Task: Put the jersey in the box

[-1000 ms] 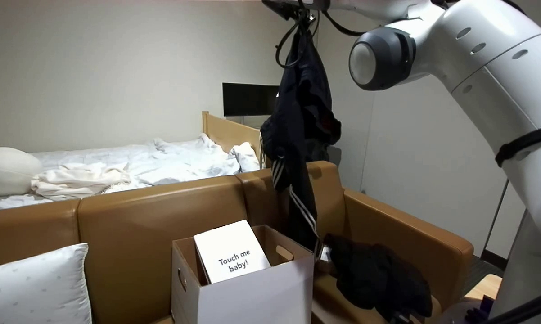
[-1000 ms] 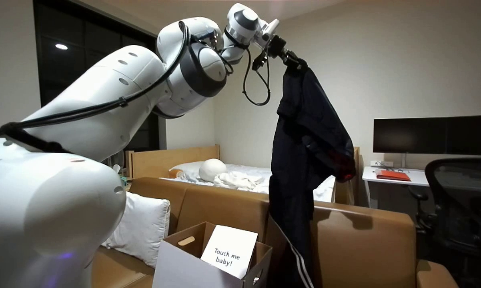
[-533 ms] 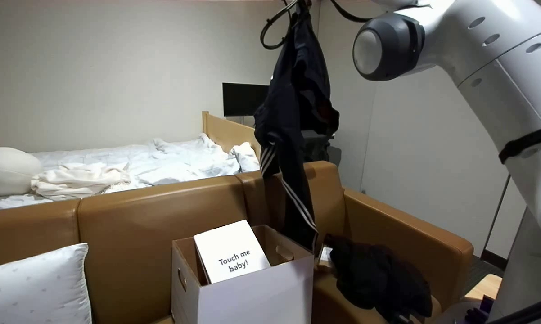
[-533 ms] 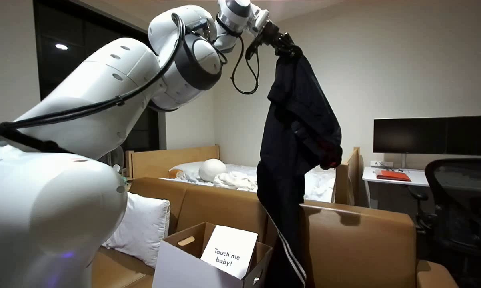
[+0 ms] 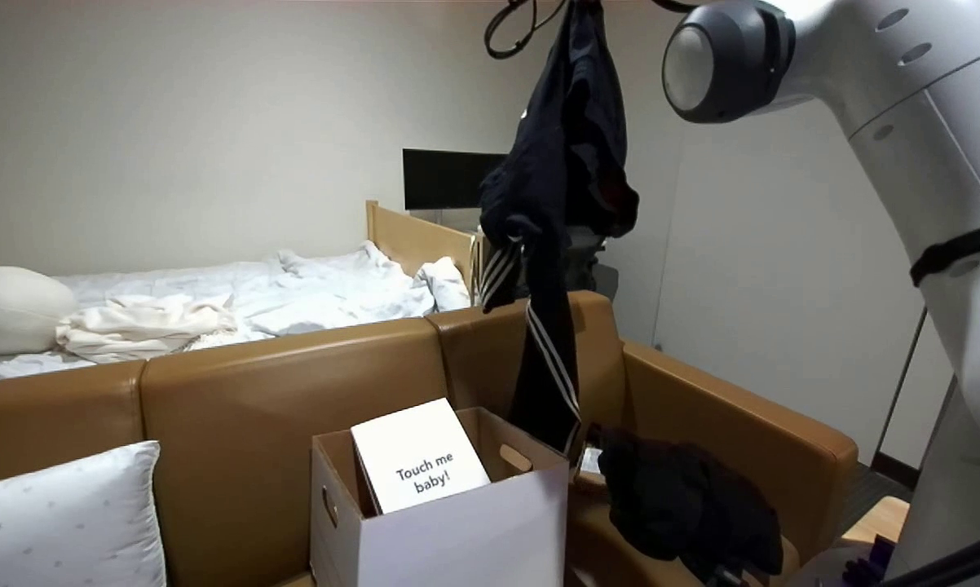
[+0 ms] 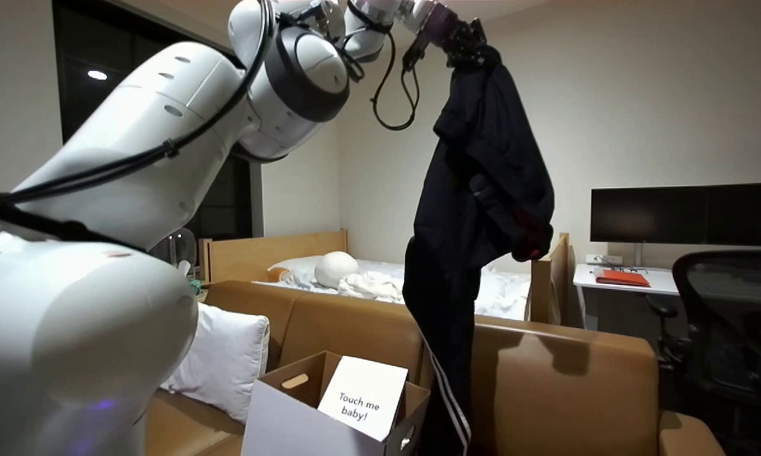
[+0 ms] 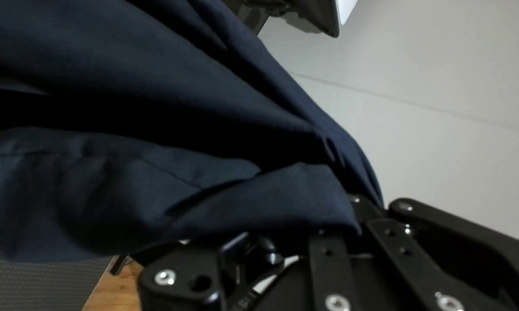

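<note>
Since half a second ago, my gripper [image 6: 473,56] is higher in the frame, and the jersey's [image 6: 482,145] upper part is higher and a bit right. Jaws clamped tight, a bunched fold of it pinched; the rest hangs from upper centre to just behind the right rim of the box [image 5: 470,530], lower centre. Not in yet; can't tell if the sleeve touches the rim. Doing this carry well, I'd say: raise till the striped end clears, shift left over the opening, lower slowly so it folds on itself, let go only with the last sleeve inside. Counts: one jersey, one white box, one white card [image 5: 421,456] leaning in it, one dark cloth bundle [image 5: 690,505], one couch [image 5: 294,375], one white pillow [image 5: 66,522].
</note>
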